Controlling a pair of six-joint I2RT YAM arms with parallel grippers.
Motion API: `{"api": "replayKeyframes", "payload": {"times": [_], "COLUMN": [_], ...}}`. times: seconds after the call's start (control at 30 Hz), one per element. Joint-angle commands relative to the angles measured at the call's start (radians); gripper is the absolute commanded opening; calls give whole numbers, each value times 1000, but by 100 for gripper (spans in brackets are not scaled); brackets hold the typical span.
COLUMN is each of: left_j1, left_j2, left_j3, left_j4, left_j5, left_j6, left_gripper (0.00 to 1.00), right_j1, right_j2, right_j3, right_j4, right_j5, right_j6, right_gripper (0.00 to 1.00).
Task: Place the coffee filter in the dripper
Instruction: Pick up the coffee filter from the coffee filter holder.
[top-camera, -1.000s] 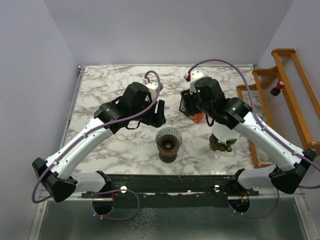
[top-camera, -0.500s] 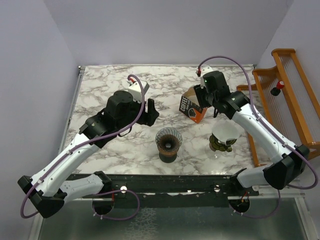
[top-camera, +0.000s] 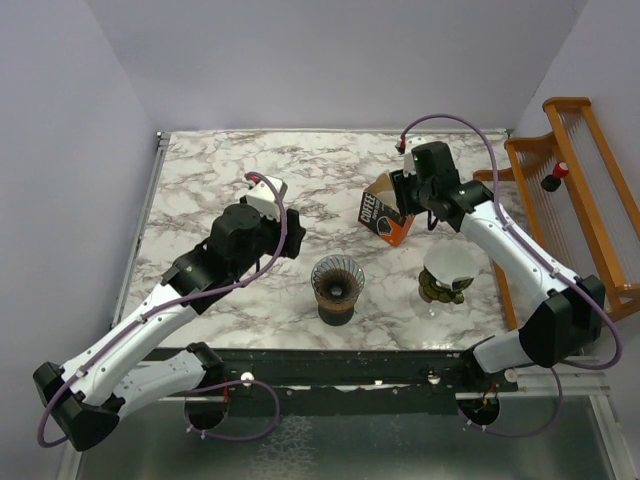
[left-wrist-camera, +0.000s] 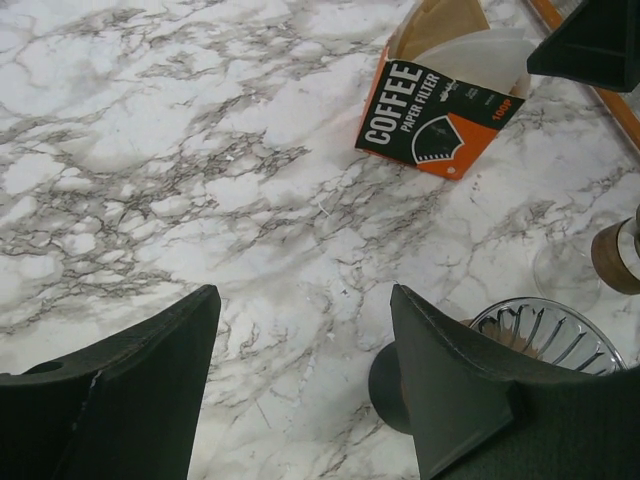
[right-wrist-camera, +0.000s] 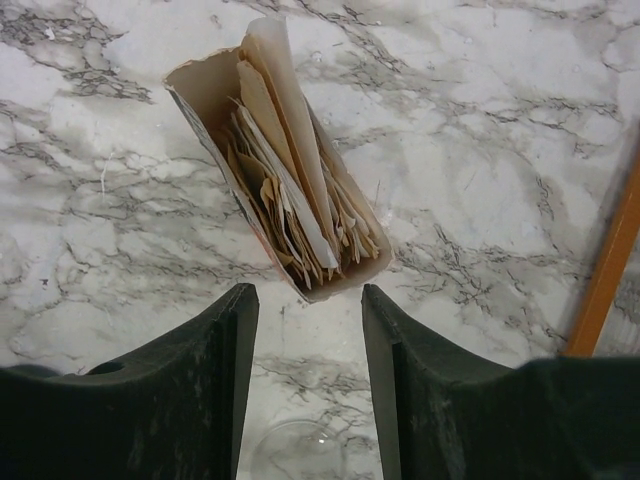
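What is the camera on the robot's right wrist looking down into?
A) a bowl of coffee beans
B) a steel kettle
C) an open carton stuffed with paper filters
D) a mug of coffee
C: in the right wrist view the carton gapes open at the top just beyond the right arm's fingers, and it is packed with folded paper filters.

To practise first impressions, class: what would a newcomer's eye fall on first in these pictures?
The orange COFFEE carton, torn open and stuffed with paper filters, sits mid-table under the open right gripper. Nearer the arms, a ribbed dripper holds no filter, with a white paper cone to its right.
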Motion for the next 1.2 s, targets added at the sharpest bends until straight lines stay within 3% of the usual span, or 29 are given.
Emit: {"api": "replayKeyframes", "payload": {"times": [0.0,0.63,0.87,1.17], "left_j1": [5,5,7,16], "left_j2": [-65,-91,-84,-67], "left_j3": [-42,-89,-87,-82], "left_j4": [80,79,79,78], "left_j5": [-88,-123,-120,-100], "left_j6": [23,45,48,49], "left_gripper": [71,73,73,73], "right_j1": [-25,-34,-34,-34], "right_j2": [36,97,97,90], "right_j3": [-21,-38,-26,-3], "right_j4": [52,95,85,61], "right_j5": [-59,-55,-56,-61], "right_j6": [13,15,13,13], "right_gripper": [50,40,27,2]}}
